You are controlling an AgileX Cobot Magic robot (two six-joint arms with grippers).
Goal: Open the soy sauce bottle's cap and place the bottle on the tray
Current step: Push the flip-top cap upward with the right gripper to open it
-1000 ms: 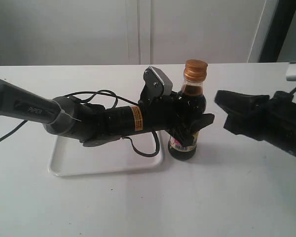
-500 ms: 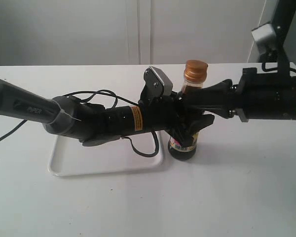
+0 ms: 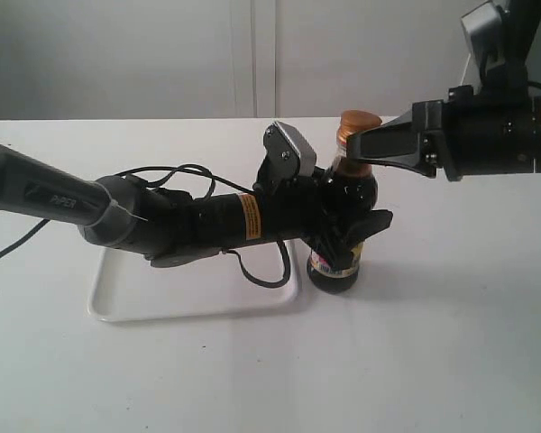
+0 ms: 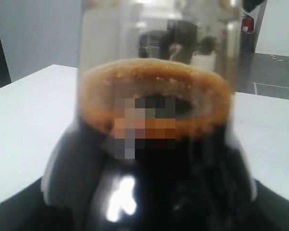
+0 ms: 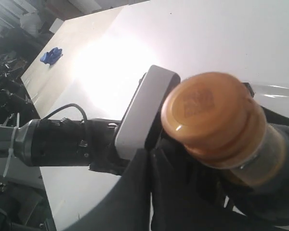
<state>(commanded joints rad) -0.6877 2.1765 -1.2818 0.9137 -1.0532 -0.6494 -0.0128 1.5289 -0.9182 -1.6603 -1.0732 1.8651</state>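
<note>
Left gripper (image 3: 347, 232) is clamping the soy sauce bottle (image 3: 353, 185) round its body. Bottle is standing upright near the middle of the table (image 3: 433, 352), just beside the tray (image 3: 162, 308), not on it. Cap (image 3: 358, 122) is sitting shut. Right gripper (image 3: 356, 144) is hovering level with the cap's side; its jaws are together.

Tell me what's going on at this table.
The left end effector is clamped around the body of the soy sauce bottle, holding it upright on the table just beside the white tray. The right end effector has its tips level with the gold-orange cap, which is shut. It is not gripping the cap. The bottle is not yet on the tray.
</note>
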